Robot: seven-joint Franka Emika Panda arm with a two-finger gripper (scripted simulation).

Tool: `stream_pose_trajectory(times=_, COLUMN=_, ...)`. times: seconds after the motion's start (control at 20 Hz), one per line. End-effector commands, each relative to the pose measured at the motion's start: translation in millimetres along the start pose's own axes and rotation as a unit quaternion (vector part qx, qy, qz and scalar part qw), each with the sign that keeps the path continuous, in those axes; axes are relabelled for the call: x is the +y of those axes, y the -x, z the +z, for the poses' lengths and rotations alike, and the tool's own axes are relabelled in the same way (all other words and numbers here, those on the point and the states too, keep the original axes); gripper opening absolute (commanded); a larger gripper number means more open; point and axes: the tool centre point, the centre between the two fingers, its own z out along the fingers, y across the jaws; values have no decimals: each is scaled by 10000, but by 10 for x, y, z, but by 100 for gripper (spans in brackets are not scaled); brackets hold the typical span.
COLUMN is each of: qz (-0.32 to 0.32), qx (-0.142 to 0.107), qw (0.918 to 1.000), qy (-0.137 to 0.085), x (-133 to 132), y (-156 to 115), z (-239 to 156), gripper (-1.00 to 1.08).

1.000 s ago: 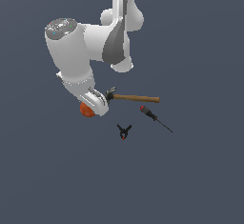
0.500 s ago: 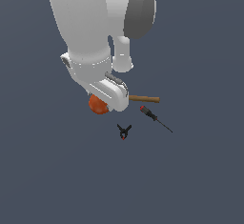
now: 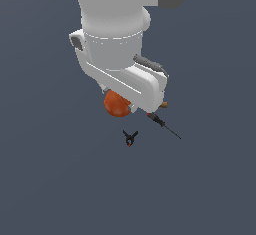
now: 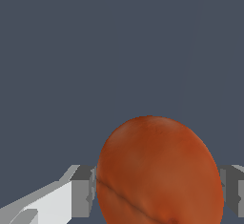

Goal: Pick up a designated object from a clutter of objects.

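**A:** Status — where's the ball?

**B:** Between my fingers (image 4: 157, 189). Wrist view: one pad (image 4: 83, 189) sits against one side of the orange-red ball (image 4: 159, 173), the other pad against the opposite side. Both touching, no gap showing. Closed on it, fairly wide given the ball's width.

**A:** Exterior view?

**B:** Ball (image 3: 116, 104) shows just under my white hand housing, partly hidden by it. Can't tell from there whether it touches the grey surface (image 3: 50, 179). In the wrist view only plain grey lies behind the ball.

**A:** Clutter?

**B:** Screwdriver (image 3: 163, 124) lies on the surface toward the exterior view's right of the ball, shaft pointing away from me. Small black clamp (image 3: 130, 138) with a red tip sits below the ball in that view, apart from both. Hammer (image 3: 165, 104): only the wooden handle end peeks out past my housing; head is hidden.

**A:** Ball surface?

**B:** Matte, slightly mottled, one dark crease line across it.
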Motion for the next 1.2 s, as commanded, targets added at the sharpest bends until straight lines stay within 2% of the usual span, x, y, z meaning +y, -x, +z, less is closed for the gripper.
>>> stream_pose_trajectory(times=0.0, qz=1, qx=4, qw=10000, qy=-8, x=-122, y=3, z=-152, gripper=-100)
stream_pose_trajectory(times=0.55, qz=-3, qx=1, qw=10000, qy=-13, x=-530, y=3, z=-610, gripper=-100)
stream_pose_trajectory(times=1.15, qz=-3, qx=1, qw=10000, qy=-13, x=-693, y=-7, z=-788, gripper=-100)
